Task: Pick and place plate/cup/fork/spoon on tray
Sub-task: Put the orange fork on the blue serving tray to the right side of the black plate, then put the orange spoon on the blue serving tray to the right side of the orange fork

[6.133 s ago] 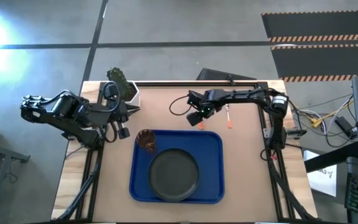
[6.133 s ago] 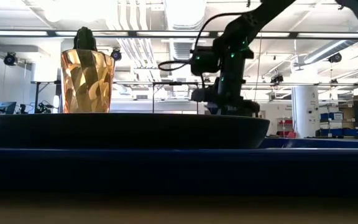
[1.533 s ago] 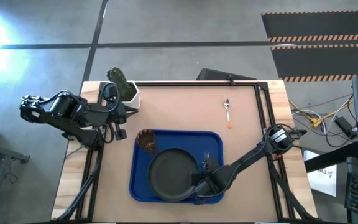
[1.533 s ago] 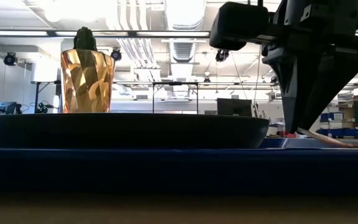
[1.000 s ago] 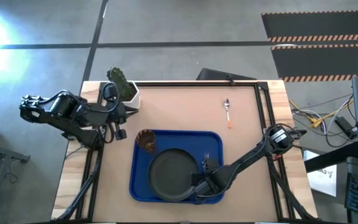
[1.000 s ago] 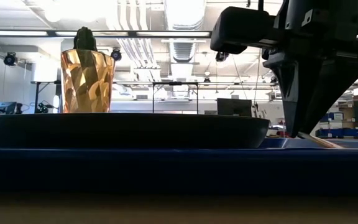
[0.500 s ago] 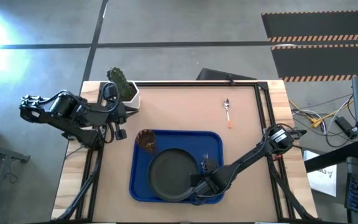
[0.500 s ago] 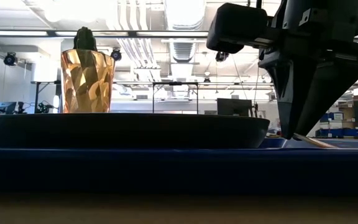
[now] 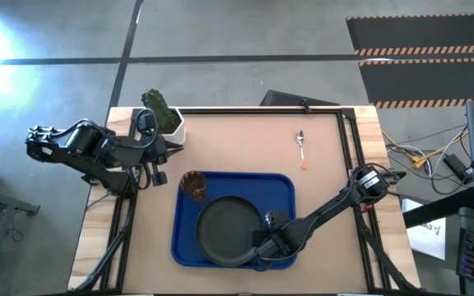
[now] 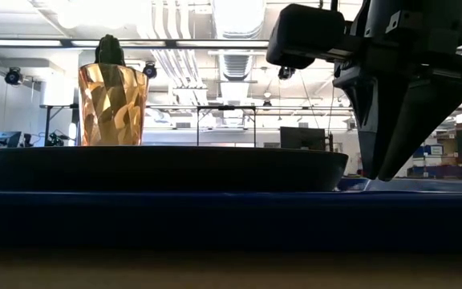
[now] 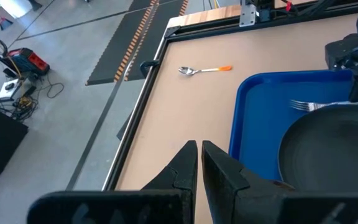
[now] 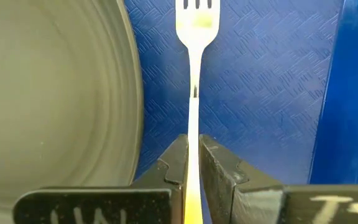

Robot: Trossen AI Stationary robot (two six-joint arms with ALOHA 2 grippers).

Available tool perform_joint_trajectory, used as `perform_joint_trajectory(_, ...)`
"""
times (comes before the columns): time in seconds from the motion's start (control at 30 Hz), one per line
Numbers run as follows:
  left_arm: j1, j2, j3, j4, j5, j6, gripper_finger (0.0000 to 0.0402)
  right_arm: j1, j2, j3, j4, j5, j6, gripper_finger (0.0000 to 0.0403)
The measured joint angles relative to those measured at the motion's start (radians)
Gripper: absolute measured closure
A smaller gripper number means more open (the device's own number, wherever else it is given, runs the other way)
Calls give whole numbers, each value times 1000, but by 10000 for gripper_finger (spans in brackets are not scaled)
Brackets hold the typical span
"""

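The blue tray holds the dark plate and, at its far left corner, the amber cup. The fork lies flat on the tray's floor right of the plate, tines toward the far edge. My right gripper stands low over the fork's handle, its fingers all but shut on either side of it. The spoon lies on the table at the far right. My left gripper waits shut at the table's left edge. My right gripper's fingers stand close along both sides of the fork's handle, coming from the near side and slanting down. The fork rests on the tray. Whether the fingers touch the handle, I cannot tell.
A white pot with a green cactus stands at the table's far left corner, behind the cup. Bare table lies between the tray and the far edge. A black frame rail runs along the table's right side.
My right gripper is now shut over the tray. The fork's handle end, which slanted up from the tray below the fingertips, has come down and now lies flat, out of sight behind the tray's rim in the low view.
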Motion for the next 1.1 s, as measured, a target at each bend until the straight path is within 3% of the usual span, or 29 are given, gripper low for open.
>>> perform_joint_trajectory(0.33,0,-1,0,0,1,2,395,0,0,0,-5,7,0,374)
perform_joint_trajectory(0.57,0,-1,0,0,1,2,395,-36,-50,-2,-175,60,-29,374)
perform_joint_trajectory(0.9,0,-2,0,0,1,3,395,-267,-261,-13,-482,91,-492,374)
perform_joint_trajectory(1.1,0,-2,0,0,1,3,395,-479,-409,-112,-463,76,-764,372)
